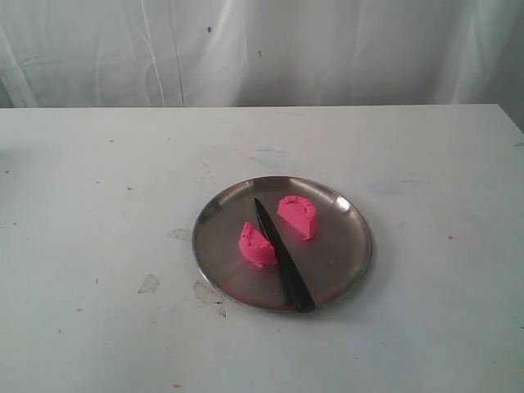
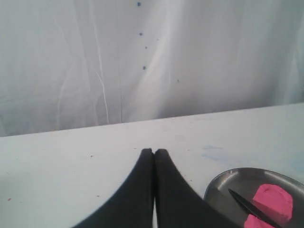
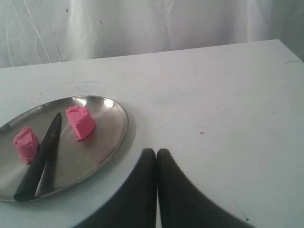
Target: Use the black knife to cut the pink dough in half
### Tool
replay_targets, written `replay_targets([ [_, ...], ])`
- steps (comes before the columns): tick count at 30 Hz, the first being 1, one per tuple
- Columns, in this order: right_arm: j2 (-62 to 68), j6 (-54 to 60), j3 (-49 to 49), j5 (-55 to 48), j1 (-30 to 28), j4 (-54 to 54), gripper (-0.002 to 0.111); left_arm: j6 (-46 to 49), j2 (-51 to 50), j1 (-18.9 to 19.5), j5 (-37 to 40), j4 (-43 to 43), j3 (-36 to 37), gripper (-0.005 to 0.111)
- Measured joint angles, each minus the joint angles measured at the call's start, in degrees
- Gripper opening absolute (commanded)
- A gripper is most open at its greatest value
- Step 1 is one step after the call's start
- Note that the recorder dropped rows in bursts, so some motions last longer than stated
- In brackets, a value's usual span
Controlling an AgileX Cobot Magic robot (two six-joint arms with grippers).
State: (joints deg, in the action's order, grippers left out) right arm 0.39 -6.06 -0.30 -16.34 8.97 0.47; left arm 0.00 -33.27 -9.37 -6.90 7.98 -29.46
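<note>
Dough: pink dough point(image 1: 278, 232) lies in two halves on the plate point(image 1: 340, 254).
Knife: black knife point(image 1: 282, 258) rests between them.
Grippers: left gripper point(image 2: 154, 152) and right gripper point(image 3: 156, 152) pressed together, empty, off the plate.
Risk: handle overhangs the rim; a nudge could tip it off.

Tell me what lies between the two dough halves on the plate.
The black knife lies between the two pink dough halves on the plate, blade touching the left one. Clearest in the exterior view.
</note>
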Motion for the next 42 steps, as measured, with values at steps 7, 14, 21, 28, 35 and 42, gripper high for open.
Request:
replay_targets([
  [7, 0.00, 0.00, 0.00, 0.00, 0.00, 0.00, 0.000, -5.49, 13.52, 0.00, -2.42, -4.22, 18.66, 0.000],
  [14, 0.00, 0.00, 0.00, 0.00, 0.00, 0.00, 0.000, -5.71, 27.75, 0.00, 3.37, -0.83, 28.97, 0.000],
  [21, -0.09, -0.14, 0.00, 0.00, 0.00, 0.00, 0.000, -4.08, 32.91, 0.00, 15.45, -1.76, 29.25, 0.000],
  [28, -0.09, -0.14, 0.00, 0.00, 0.00, 0.00, 0.000, -4.08, 33.03, 0.00, 15.73, -1.76, 29.25, 0.000],
  [35, -0.09, -0.14, 0.00, 0.00, 0.00, 0.00, 0.000, -3.97, 33.03, 0.00, 15.73, -1.76, 29.25, 0.000],
  [42, -0.09, -0.14, 0.00, 0.00, 0.00, 0.00, 0.000, -3.97, 33.03, 0.00, 15.73, -1.76, 29.25, 0.000],
])
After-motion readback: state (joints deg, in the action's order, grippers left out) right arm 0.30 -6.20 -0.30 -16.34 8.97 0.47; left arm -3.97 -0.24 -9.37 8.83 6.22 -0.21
